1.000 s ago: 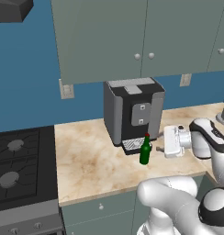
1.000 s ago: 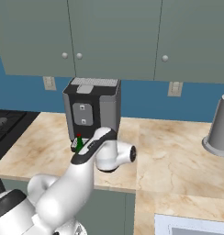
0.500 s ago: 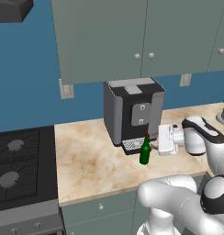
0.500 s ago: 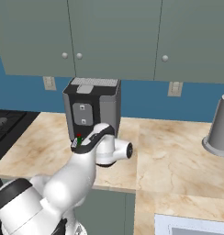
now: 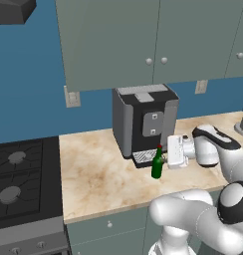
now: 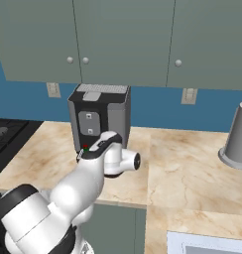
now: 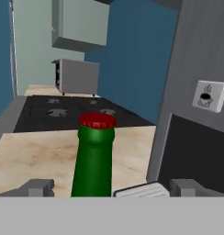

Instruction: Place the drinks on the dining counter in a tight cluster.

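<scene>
Open gripper level with green bottle at coffee machine.

Left base view: bottle (image 5: pixel 157 163) upright on the marble counter (image 5: pixel 93 174), just in front of the coffee machine (image 5: pixel 143 119) by its drip tray. Gripper (image 5: pixel 168 153) comes in sideways from the right, just beside the bottle; contact cannot be told. Stove (image 5: pixel 21 174) to the left.
Right base view: arm crosses in front of the machine (image 6: pixel 99 114); a sliver of red cap and green glass (image 6: pixel 85 147) peeks past the wrist. Grey canister (image 6: pixel 238 136) far right on the counter (image 6: pixel 182 163).
Hand view: bottle (image 7: pixel 93 158) centred between the two fingertips (image 7: pixel 38 187), jaws spread wide, gaps on both sides, nothing grasped. Machine (image 7: pixel 201 110) fills the right; stove (image 7: pixel 63 110) beyond.
</scene>
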Robot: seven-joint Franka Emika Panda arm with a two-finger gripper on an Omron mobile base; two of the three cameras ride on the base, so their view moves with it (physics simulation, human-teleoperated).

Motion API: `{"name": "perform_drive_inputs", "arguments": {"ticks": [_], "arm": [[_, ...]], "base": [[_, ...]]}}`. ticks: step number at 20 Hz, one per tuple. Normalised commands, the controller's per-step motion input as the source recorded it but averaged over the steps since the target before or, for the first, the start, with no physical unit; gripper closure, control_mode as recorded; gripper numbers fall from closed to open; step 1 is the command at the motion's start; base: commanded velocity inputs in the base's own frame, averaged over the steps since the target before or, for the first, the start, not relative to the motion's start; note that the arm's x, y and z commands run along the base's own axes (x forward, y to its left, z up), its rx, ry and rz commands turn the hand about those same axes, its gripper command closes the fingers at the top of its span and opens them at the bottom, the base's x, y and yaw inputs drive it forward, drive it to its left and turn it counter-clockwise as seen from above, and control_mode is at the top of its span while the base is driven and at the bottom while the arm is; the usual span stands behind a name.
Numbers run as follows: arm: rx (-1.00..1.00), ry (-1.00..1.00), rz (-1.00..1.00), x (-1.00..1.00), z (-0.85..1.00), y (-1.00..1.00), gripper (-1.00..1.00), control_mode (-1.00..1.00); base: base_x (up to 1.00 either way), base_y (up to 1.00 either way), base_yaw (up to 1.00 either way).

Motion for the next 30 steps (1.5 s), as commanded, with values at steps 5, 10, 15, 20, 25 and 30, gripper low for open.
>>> {"name": "perform_drive_inputs", "arguments": {"ticks": [5,10,15,20,25,30], "arm": [[0.0,0.0,0.0,0.08,-0.05,0.11,-1.0,-1.0],[0.0,0.0,0.0,0.1,-0.06,0.11,-1.0,-1.0],[0.01,0.0,0.0,0.05,-0.05,0.05,-1.0,-1.0],[0.03,0.0,0.0,0.0,0.0,0.0,1.0,-1.0],[0.01,0.0,0.0,-0.05,0.01,0.0,1.0,-1.0],[0.0,-0.04,0.02,-0.35,0.32,0.16,1.0,-1.0]], "base": [[0.0,0.0,0.0],[0.0,0.0,0.0],[0.0,0.0,0.0],[0.0,0.0,0.0],[0.0,0.0,0.0],[0.0,0.0,0.0]]}}
